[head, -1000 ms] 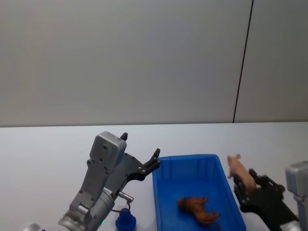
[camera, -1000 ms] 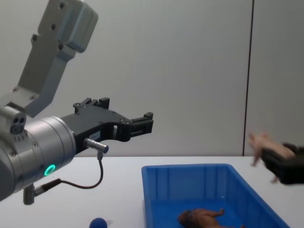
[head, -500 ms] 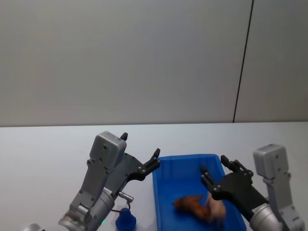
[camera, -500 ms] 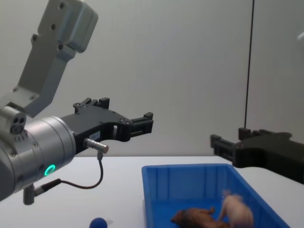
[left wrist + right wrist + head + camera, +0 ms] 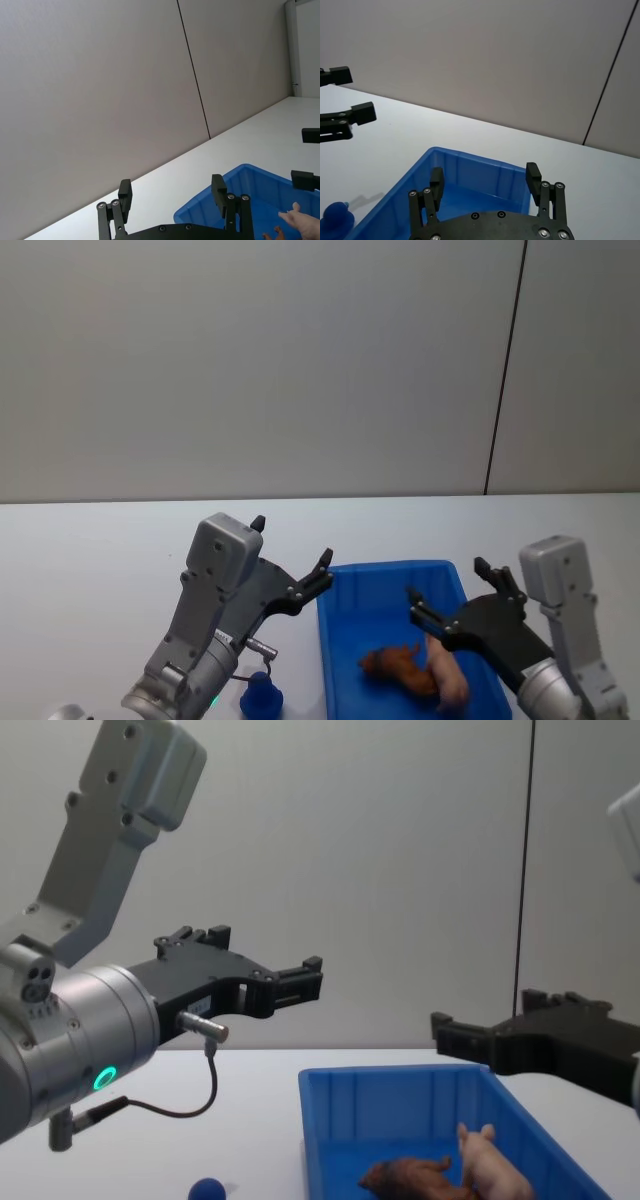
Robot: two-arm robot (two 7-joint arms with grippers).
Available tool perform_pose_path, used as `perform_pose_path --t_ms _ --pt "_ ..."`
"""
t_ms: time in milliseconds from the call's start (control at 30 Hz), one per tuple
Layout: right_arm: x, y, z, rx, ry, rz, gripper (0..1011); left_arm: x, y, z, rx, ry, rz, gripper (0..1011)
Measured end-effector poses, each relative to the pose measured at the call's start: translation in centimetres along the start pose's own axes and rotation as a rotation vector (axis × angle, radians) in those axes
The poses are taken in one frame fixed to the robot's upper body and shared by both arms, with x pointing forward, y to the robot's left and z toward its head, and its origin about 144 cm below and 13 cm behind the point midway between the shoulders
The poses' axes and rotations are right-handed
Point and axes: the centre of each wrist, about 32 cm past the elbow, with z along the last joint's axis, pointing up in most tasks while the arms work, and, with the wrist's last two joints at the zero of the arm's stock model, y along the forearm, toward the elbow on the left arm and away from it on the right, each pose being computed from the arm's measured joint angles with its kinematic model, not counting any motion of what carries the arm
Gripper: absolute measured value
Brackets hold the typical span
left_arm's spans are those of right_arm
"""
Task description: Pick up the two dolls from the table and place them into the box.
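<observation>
head view: pig and lion lie in box.

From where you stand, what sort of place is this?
Likely a robot test room: a white table, a plain grey wall, a blue bin holding a toy lion and pig, the right gripper open over it, the left gripper open beside it.

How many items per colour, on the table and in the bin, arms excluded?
Brown: 1, lion doll
Pink: 1, pig doll
Blue: 2, bin and small object on the table
Total: 4
</observation>
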Motion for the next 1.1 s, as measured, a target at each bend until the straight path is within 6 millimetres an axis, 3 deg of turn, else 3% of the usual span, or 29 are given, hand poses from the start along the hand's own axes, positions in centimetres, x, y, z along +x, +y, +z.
perform_pose_path --t_ms 600,1100 --pt "1.3 -3.4 -0.6 -0.016 -0.010 -0.171 1001 0.0 0.0 0.0 0.000 0.000 0.000 1002" --pt "1.9 -4.8 -0.8 -0.026 -0.011 -0.235 1001 0.0 0.3 0.0 0.022 0.013 0.007 1002"
